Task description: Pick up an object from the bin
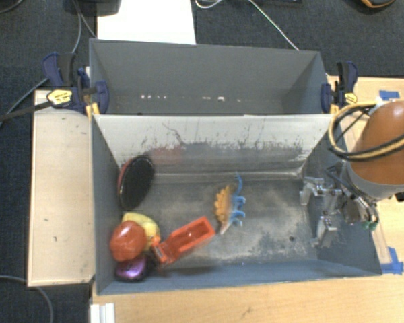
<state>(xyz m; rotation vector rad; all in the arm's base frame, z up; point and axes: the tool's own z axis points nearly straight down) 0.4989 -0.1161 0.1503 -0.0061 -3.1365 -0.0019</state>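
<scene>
The gripper (321, 215) hangs low at the 3 o'clock side of the grey bin (209, 79), over bare floor. Whether its claw is open or closed cannot be told from this view, and no thing is seen in it. The nearest thing lies near the middle of the floor, towards 9 o'clock from the gripper: a small toy dinosaur, with blue legs and tail and an orange-yellow plated back (223, 207). It looks like solid moulded plastic, so probably light and rather stiff. It is likely easy to push away and a little slippery on the metal. A good hold would probably be across its body, not on the legs. Further away, at 8 o'clock of the bin, there is a small heap: a red-orange box-like piece (186, 238), a red round thing (126, 241), a yellow thing (143, 222) and a purple thing (130, 270). A black oval thing (136, 182) leans at 9 o'clock.
</scene>
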